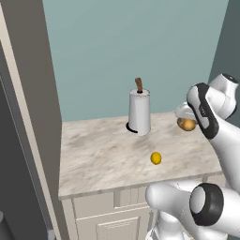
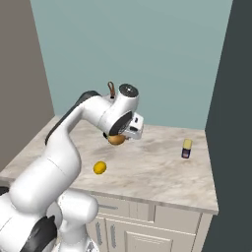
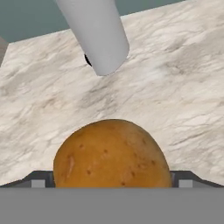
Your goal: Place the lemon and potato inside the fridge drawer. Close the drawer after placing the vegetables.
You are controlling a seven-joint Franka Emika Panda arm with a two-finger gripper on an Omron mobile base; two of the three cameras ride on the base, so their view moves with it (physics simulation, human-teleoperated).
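The gripper is mostly hidden behind the arm's wrist in both base views, and in the hand view only the dark finger tips peek out at either side of the potato, whose lower part is cut off. The jaws stand wide, one on each side of the potato; whether they touch it cannot be made out. The right base view shows a small yellow-capped bottle toward the right of the marble counter. The left base view shows the whole white paper towel roll with its brown handle, left of the potato. The lemon lies on the counter nearer the front edge, well apart from the gripper
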